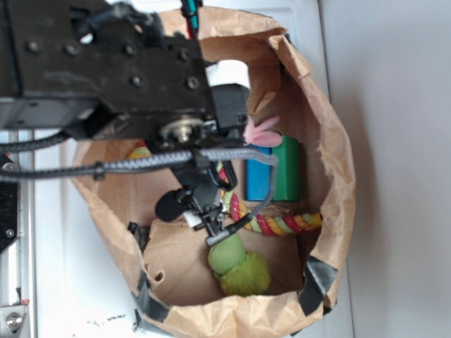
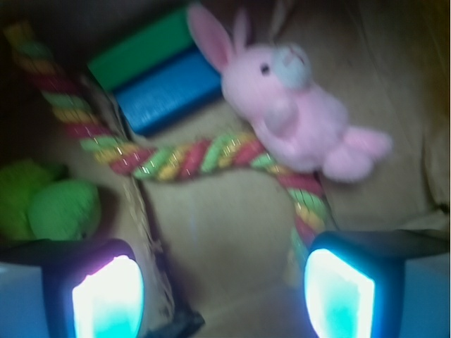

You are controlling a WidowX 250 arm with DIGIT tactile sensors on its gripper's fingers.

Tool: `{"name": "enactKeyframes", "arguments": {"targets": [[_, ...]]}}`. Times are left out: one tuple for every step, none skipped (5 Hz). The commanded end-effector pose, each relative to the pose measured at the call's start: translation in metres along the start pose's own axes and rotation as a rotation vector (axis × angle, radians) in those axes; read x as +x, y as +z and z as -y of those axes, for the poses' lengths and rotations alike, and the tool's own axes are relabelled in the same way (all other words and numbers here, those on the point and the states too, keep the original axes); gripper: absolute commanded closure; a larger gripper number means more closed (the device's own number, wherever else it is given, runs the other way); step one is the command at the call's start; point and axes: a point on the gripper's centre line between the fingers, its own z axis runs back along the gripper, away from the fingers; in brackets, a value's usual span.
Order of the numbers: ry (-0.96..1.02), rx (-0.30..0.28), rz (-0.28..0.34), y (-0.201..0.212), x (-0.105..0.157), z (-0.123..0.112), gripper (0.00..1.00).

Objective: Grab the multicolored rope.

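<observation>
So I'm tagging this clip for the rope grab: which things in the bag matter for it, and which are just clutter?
For the job:
- multicoloured rope
- tool, open, above the rope

Just lying about:
- pink plush bunny, lying on the rope
- green plush toy
- green block
- blue block
- paper bag

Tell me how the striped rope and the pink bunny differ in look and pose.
The multicolored rope is long, thin and curvy, twisted in red, yellow and green stripes; the pink plush bunny is compact, rounded and plain pink with ears. The rope stretches across the bag floor, while the bunny sits over one part of it. Both are soft toys inside the paper bag.
</observation>
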Motion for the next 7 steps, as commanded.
{"name": "enactKeyframes", "arguments": {"targets": [[0.093, 0.03, 0.054, -0.007, 0.004, -0.016, 0.0], [0.107, 0.048, 0.072, -0.013, 0.005, -0.018, 0.0], [0.161, 0.065, 0.046, -0.025, 0.01, -0.026, 0.0], [0.191, 0.039, 0.098, -0.023, 0.013, -0.032, 0.0], [0.186, 0.039, 0.141, -0.027, 0.015, -0.04, 0.0], [0.141, 0.019, 0.142, -0.031, 0.013, -0.044, 0.0], [0.113, 0.014, 0.159, -0.026, 0.007, -0.042, 0.0]]}}
